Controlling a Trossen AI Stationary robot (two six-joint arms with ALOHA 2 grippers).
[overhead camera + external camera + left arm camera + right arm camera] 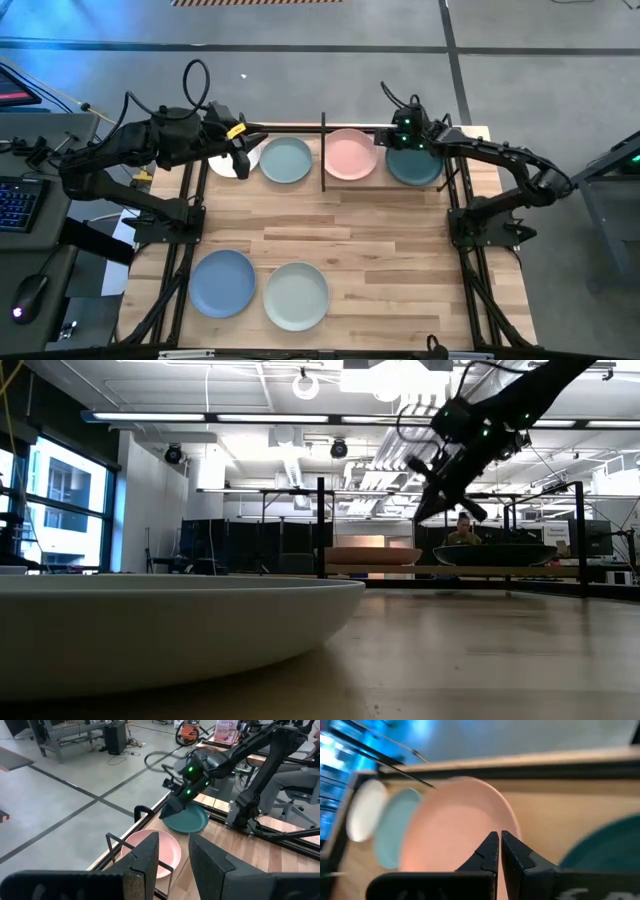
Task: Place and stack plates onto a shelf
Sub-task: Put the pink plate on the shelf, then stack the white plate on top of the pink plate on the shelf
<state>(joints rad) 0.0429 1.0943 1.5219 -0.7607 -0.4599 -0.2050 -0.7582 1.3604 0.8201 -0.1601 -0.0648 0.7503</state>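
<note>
On the shelf [323, 165] at the table's far edge, two plates lie flat side by side: pink [350, 155] and dark teal [415, 165]. A white plate and a pale sage green plate lie on the table left of the shelf. A blue plate [222, 283] and a pale mint plate [297, 295] lie on the table near its front edge. My left gripper [240, 152] is open and empty over the white plate; its fingers frame nothing in the left wrist view [172, 865]. My right gripper [393, 140] is shut and empty, raised above the gap between the pink [455, 825] and teal plates [495, 553].
A black upright rod [323, 125] stands at the shelf's left end, between the sage and pink plates. Black arm frames [180, 225] [470, 230] run along both table sides. Bare wood lies at the table's middle [340, 230]. A person sits in the room beyond the table [463, 535].
</note>
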